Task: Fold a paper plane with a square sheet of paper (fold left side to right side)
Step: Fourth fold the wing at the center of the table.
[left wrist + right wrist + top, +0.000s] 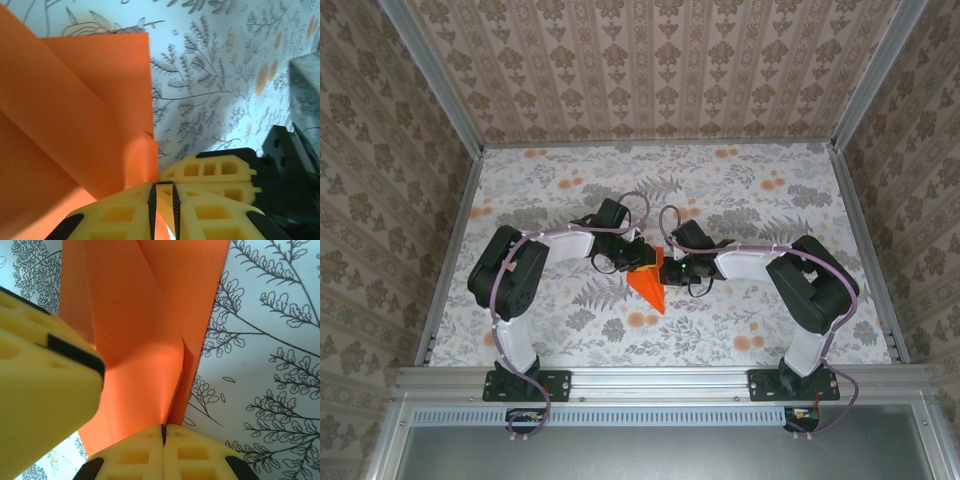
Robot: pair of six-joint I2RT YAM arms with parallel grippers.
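Orange sheet [649,287], creased to a point, over flowered bench [750,190]. I saw left claw [162,192] part open by its edge and right claw [163,430] clamped on its fold.

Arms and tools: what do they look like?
Left arm and right arm: black joint housings, white links, lilac cables looped along them. Left tool and right tool: yellow fingers with rectangular cut-outs, black pads.

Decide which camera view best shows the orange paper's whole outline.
Top external: the orange paper appears partly covered by the claws, pointed tip visible. Both wrist views give close-up creased layers, with its outline cropped.
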